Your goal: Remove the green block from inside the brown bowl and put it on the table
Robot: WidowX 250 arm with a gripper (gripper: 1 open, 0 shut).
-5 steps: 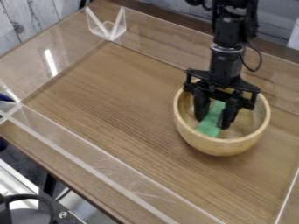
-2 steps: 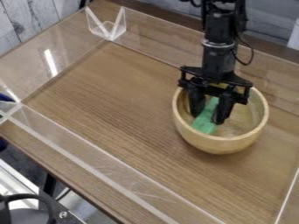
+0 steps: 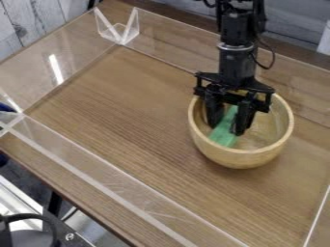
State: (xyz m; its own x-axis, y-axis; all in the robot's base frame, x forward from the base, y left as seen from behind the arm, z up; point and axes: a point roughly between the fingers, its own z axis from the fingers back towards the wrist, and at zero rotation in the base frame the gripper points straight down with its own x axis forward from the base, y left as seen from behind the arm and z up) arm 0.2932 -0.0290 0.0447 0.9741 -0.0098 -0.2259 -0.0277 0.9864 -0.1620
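Note:
The brown bowl (image 3: 273, 145) sits on the table (image 3: 129, 116) at the right. Inside it the green block (image 3: 233, 129) stands tilted, its lower end on the bowl's floor. My gripper (image 3: 233, 120) reaches almost straight down into the bowl. Its black fingers (image 3: 214, 116) stand on either side of the block, and the green fills the gap between them, so the gripper is shut on the block. The fingers hide the block's upper part.
Low clear acrylic walls (image 3: 77, 145) edge the table on the left, front and back. A clear angled bracket (image 3: 116, 26) stands at the back left corner. The bowl lies near the right wall (image 3: 317, 207).

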